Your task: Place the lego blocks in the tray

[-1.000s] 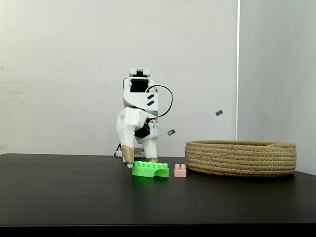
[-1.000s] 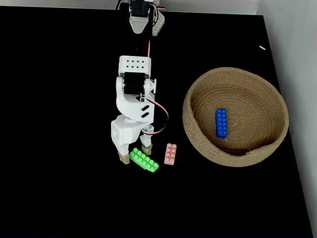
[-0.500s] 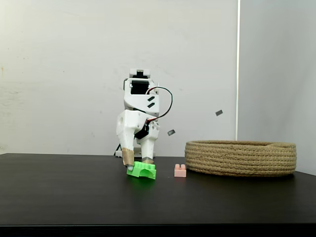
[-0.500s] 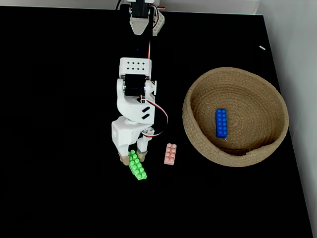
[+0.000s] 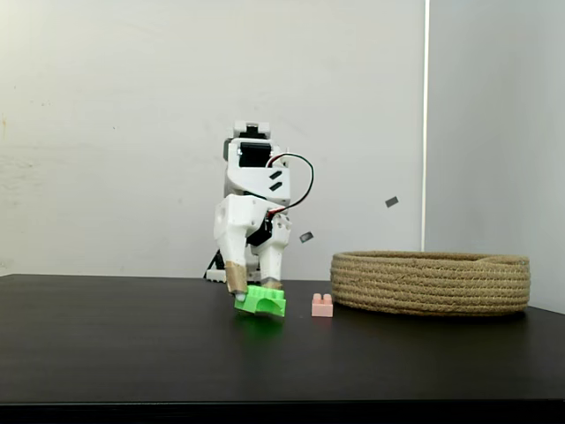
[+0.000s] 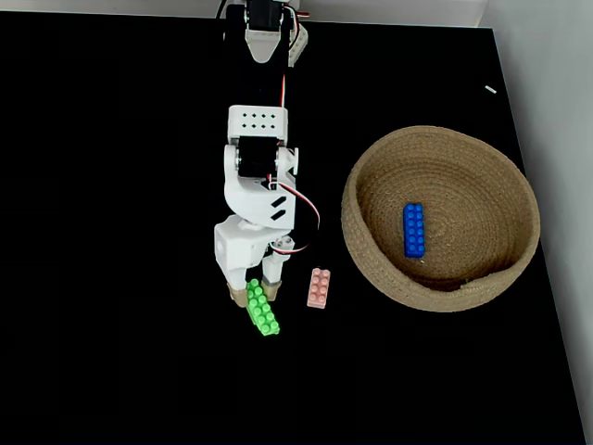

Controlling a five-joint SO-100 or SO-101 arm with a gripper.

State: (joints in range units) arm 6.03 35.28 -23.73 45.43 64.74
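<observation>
The green lego block [image 6: 263, 311] lies low over the black table, and one of its ends sits between the tan-tipped fingers of my gripper [image 6: 254, 295]. The gripper is shut on that end and points down at a slant. In a fixed view from the side, the gripper [image 5: 254, 288] holds the green block [image 5: 262, 302] at table level, slightly tilted. A pale pink block [image 6: 319, 287] [image 5: 322, 305] rests on the table just right of the gripper. The rope tray [image 6: 500, 181] [image 5: 431, 283] stands further right, with a blue block [image 6: 413, 229] lying inside it.
The arm's base [image 6: 269, 23] is mounted at the far edge of the table, close to a white wall. The table's right edge [image 6: 542, 278] runs just past the tray. Open dark tabletop lies left of and in front of the arm.
The green block has swung from lying diagonally to lying in line with the fingers. The fingers have closed on its end. The arm has shifted slightly to the right.
</observation>
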